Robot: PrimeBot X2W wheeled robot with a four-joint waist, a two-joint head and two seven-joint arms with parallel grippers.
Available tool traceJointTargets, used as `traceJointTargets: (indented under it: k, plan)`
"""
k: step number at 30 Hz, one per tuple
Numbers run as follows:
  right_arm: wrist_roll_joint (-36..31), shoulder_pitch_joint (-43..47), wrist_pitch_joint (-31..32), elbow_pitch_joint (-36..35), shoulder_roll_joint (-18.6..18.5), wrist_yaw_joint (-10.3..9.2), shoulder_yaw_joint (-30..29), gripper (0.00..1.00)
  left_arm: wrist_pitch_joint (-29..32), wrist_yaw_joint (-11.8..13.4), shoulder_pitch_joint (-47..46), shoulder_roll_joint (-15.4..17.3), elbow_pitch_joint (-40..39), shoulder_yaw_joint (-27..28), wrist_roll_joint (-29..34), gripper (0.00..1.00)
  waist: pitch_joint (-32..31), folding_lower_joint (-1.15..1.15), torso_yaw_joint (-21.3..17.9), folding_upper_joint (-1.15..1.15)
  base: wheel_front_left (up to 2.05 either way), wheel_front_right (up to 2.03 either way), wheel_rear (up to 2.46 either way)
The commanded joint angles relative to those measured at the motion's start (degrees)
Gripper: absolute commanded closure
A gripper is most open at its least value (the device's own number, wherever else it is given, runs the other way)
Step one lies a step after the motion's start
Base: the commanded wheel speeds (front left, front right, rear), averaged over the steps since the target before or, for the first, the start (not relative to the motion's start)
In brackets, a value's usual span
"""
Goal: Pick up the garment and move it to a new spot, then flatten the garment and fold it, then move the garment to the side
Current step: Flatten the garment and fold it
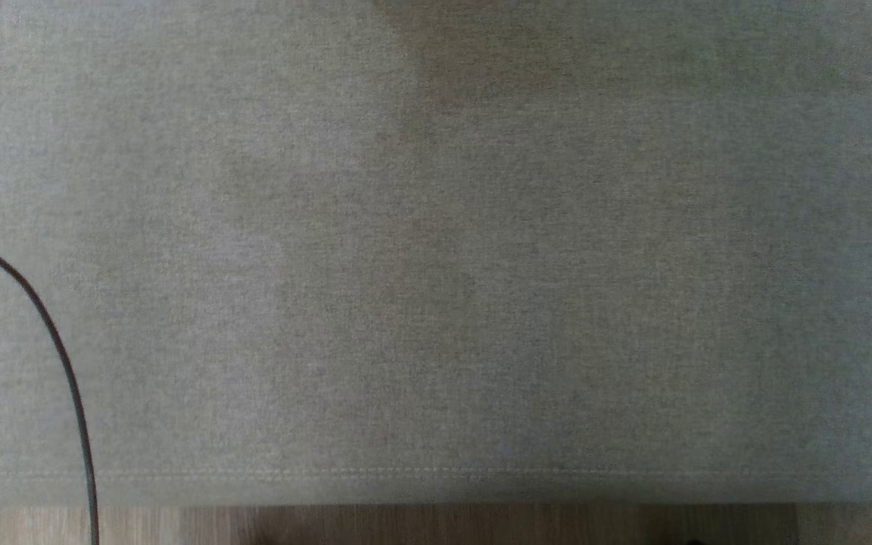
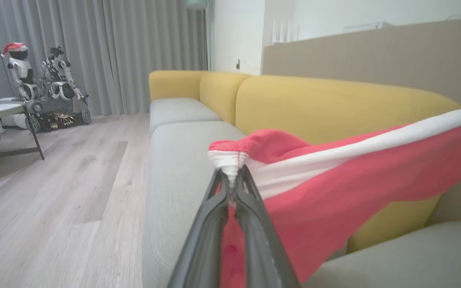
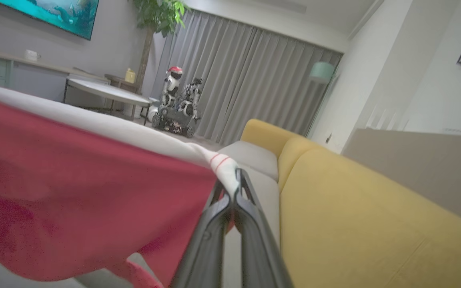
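Over grey sofa seat (image 1: pixel 436 265): left gripper (image 2: pixel 233 178) and right gripper (image 3: pixel 235 180) clamped on white-banded edge of garment (image 2: pixel 354 184). Soft, light, prone to sagging; grip corners, hold taut.

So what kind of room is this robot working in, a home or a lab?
Most likely a living room, maybe a staged one: a long sofa with grey seats and yellow backs, a wall-mounted screen, and floor-length grey curtains.
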Motion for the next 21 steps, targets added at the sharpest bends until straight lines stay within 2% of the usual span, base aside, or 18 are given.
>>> traceJointTargets:
  k: [1,5,9,13,21]
  plan:
    - [-0.3,0.9,-1.5,0.9,1.7,-0.05,0.3,1.0,-0.9,-1.1,-1.0,1.6,1.2,0.9,0.4,1.0,0.6,-0.03,0.4,0.0,0.0,0.0,0.0]
    - [1.0,4.3,-4.2,5.8,3.4,-0.05,1.5,1.0,-2.3,-3.4,2.5,-0.4,5.9,-1.0,0.7,1.0,1.3,-0.03,1.1,0.0,0.0,0.0,0.0]
    - [1.5,11.0,-5.9,9.9,3.9,-0.05,3.9,1.0,-3.5,-5.4,8.9,-2.6,9.2,-4.3,1.6,1.0,-0.7,-0.03,1.9,0.0,0.0,0.0,0.0]
    - [3.7,17.5,-6.6,12.3,3.0,-0.05,6.2,1.0,-4.2,-6.6,15.4,-4.2,10.5,-6.8,1.7,1.0,-3.7,-0.03,3.0,0.0,0.0,0.0,0.0]
    - [9.2,27.0,-6.8,14.6,-0.1,-0.05,11.8,1.0,-4.6,-7.3,25.0,-4.6,11.3,-12.5,2.6,1.0,-9.7,-0.03,4.2,0.0,0.0,0.0,0.0]
